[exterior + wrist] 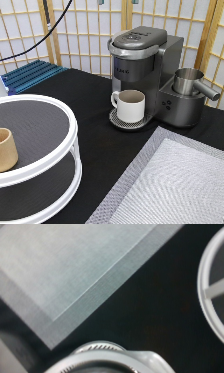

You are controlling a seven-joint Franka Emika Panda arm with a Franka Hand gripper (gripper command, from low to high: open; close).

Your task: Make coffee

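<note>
A grey coffee machine (145,70) stands at the back of the black table, its lid shut. A cream-white handled mug (130,105) sits on its round drip tray (119,120). The mug's rim and the drip tray also show in the wrist view (107,357). The coffee pod is not visible in either view. The gripper's fingertips just show in the exterior view.
A white two-tier round shelf (50,165) stands at the exterior view's left, with a tan handleless cup (7,149) on its upper tier. A grey woven mat (175,185) lies at the bottom right and shows in the wrist view (60,274). A steel frothing jug (189,80) sits on the machine's right side.
</note>
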